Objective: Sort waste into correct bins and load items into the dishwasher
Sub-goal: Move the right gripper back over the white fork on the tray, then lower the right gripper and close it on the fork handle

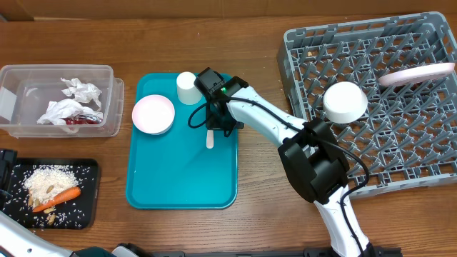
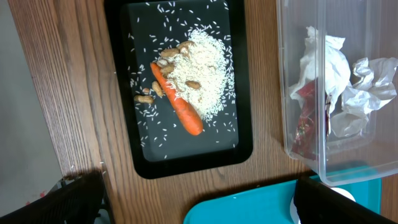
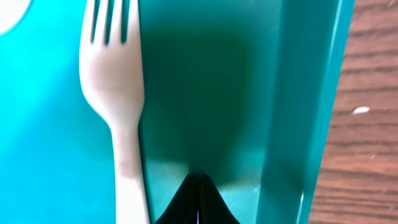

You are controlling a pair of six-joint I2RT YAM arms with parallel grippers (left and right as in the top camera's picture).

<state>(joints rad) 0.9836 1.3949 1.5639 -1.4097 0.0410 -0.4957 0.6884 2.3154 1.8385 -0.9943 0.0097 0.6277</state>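
My right gripper [image 1: 214, 127] is down on the teal tray [image 1: 178, 171], shut with nothing between its fingers. In the right wrist view the gripper [image 3: 198, 178] has its tips pressed together just right of the white plastic fork [image 3: 118, 93], which lies flat on the tray, untouched. The fork's handle [image 1: 210, 139] pokes out below the gripper. A white cup [image 1: 186, 87] and a pale pink plate [image 1: 153, 114] also stand on the tray. My left gripper [image 2: 199, 211] hangs open above the black tray [image 2: 242, 124].
The clear tub [image 1: 57, 68] holds crumpled napkins [image 1: 71, 100] and a red wrapper [image 1: 82, 120]. Rice [image 1: 48, 178] and a carrot [image 1: 58, 198] lie in the black tray [image 1: 93, 193]. The grey dish rack [image 1: 400, 143] holds a white bowl [image 1: 345, 101] and a pink plate [image 1: 416, 74].
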